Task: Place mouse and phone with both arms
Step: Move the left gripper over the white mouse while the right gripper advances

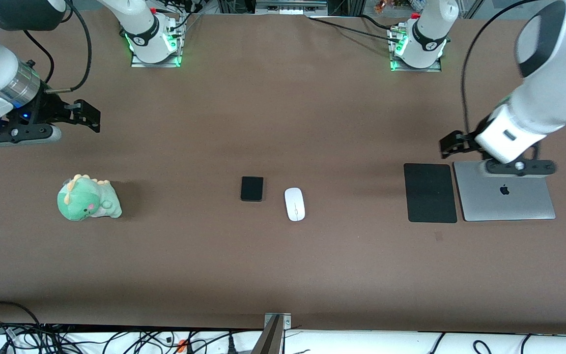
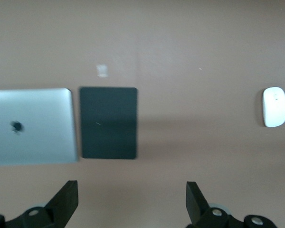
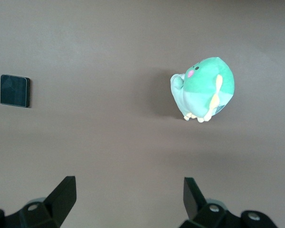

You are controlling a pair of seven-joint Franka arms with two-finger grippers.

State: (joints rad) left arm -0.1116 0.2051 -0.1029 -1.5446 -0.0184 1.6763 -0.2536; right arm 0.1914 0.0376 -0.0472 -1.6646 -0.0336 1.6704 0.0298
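The white mouse [image 1: 294, 204] and the black phone [image 1: 252, 189] lie side by side at the table's middle, the phone toward the right arm's end. My left gripper [image 1: 452, 146] hangs open and empty over the bare table by the mouse pad's edge. Its wrist view shows the mouse [image 2: 274, 107] well away from its open gripper [image 2: 131, 199]. My right gripper [image 1: 87, 116] hangs open and empty over the bare table near the plush toy. Its wrist view shows the phone [image 3: 14, 90] well away from its open gripper [image 3: 129, 197].
A matte black mouse pad [image 1: 430, 192] and a closed silver laptop [image 1: 504, 191] lie side by side at the left arm's end; both show in the left wrist view, pad [image 2: 108, 122] and laptop [image 2: 31, 126]. A green plush dinosaur [image 1: 88, 198] sits at the right arm's end, also in the right wrist view [image 3: 204, 89].
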